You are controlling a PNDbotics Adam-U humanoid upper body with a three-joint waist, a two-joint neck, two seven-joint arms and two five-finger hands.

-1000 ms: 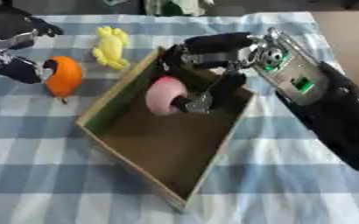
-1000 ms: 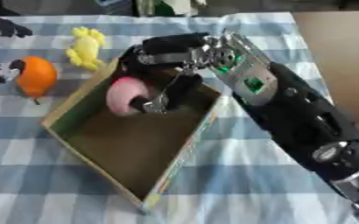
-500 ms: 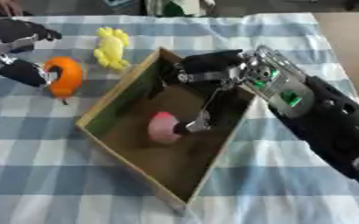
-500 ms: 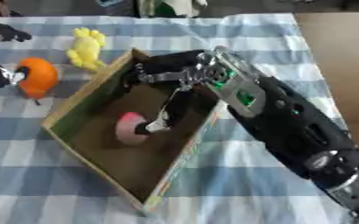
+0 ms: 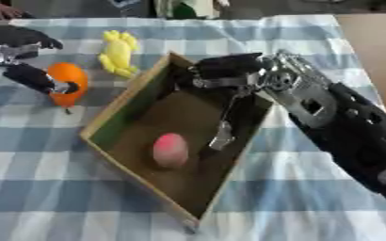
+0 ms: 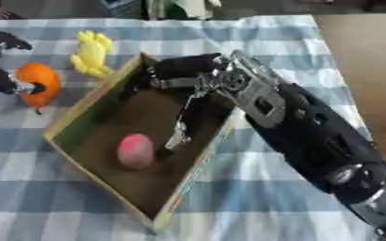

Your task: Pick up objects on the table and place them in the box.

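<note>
- The left hand (image 5: 23, 59), black with silver joints, is seen at the left edge of the table; it is open, with only its dark thumb in front of an orange object.
- The orange object (image 5: 68, 82) is smooth and rounded, tapering to a thin dark stem at its lower end. It lies on the blue-and-white checked tablecloth (image 5: 56, 183), outside the box.
- A yellow lumpy object (image 5: 120, 57) rests on the cloth, just beside the box's far left corner.
- The box (image 5: 122, 101) is shallow and rectangular, with thin tan walls and a dark brown floor, set askew on the table.
- 1 pink egg-shaped object (image 5: 171, 149) lies on the box floor, apart from both hands.
- The right hand (image 5: 229, 75) is held over the box's far end, fingers spread and relaxed, grasping nothing; 1 finger (image 5: 223, 134) points down toward the floor.
</note>
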